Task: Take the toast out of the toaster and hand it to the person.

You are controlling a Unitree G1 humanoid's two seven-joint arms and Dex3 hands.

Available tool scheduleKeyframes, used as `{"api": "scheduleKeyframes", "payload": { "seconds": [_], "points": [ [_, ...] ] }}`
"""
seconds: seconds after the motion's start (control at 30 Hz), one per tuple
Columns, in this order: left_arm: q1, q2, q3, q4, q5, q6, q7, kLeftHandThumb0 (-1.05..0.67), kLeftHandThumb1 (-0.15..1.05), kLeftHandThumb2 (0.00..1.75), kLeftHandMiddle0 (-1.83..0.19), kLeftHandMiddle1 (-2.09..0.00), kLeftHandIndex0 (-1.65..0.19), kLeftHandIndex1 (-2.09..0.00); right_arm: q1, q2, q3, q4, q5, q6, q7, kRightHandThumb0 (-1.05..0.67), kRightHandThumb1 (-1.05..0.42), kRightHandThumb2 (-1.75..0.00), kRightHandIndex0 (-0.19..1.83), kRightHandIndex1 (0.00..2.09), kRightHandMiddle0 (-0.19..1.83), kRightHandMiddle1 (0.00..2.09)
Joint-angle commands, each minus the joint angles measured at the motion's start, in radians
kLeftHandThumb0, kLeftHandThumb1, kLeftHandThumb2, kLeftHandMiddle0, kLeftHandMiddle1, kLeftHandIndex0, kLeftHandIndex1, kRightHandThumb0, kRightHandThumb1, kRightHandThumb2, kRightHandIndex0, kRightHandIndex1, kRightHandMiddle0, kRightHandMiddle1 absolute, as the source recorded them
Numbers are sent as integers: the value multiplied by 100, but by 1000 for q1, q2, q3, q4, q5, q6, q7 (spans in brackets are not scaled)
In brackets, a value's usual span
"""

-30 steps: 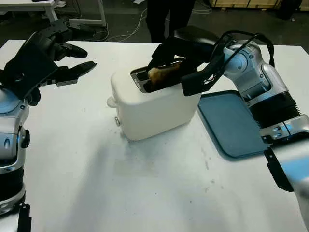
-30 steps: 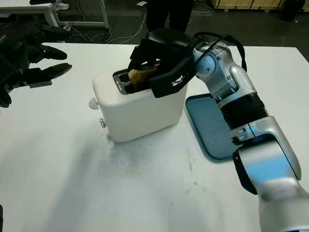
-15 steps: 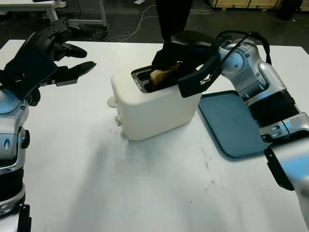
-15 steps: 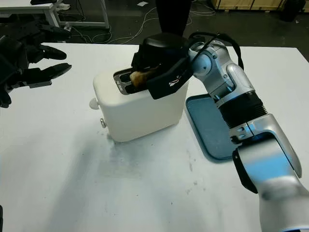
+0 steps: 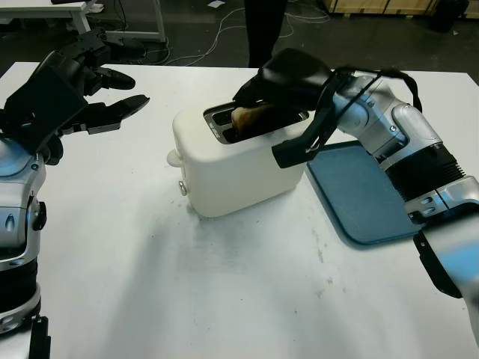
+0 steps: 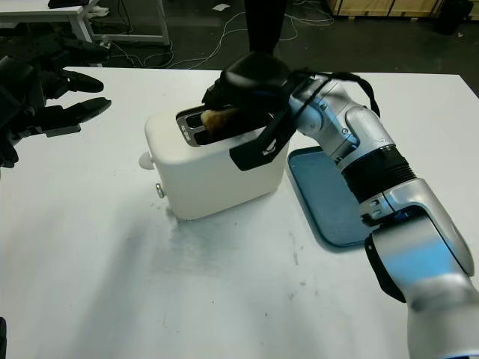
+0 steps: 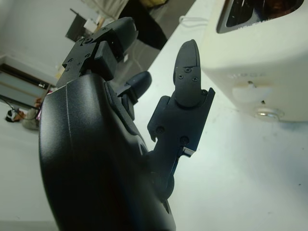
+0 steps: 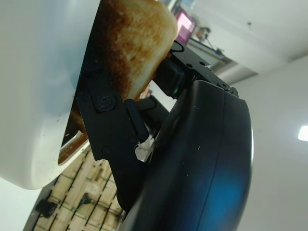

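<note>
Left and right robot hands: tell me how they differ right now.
The left robot hand is open and holds nothing; the right robot hand is closing on the toast. The left robot hand hangs above the table, apart from the toaster; the right robot hand is over the toaster's slots. Both are black.
</note>
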Motion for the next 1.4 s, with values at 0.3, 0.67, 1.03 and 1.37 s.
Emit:
{"api": "scheduleKeyframes", "payload": {
  "seconds": [0.3,0.67,1.03,1.37],
  "points": [
    [5,8,-6,5,9,-18,3,-29,76,39,-6,-114,-18,-78,-67,15,-105,139,41,-5,-141,-45,-92,-42,103,175,72,174],
    [-4,10,-7,37,9,-46,1,-27,74,40,-6,-115,-19,-79,-261,1,-252,340,159,8,-184,-54,-92,-46,103,175,73,175],
    [-6,14,-10,36,11,-35,4,-25,75,40,-6,-113,-19,-79,-297,-15,-307,369,246,47,-115,-46,-92,-41,103,175,75,175],
    [-3,10,-5,43,6,-50,4,-28,74,41,-6,-115,-19,-80,-267,-8,-294,348,296,-12,17,-59,-92,-16,84,175,61,174]
  ]
}}
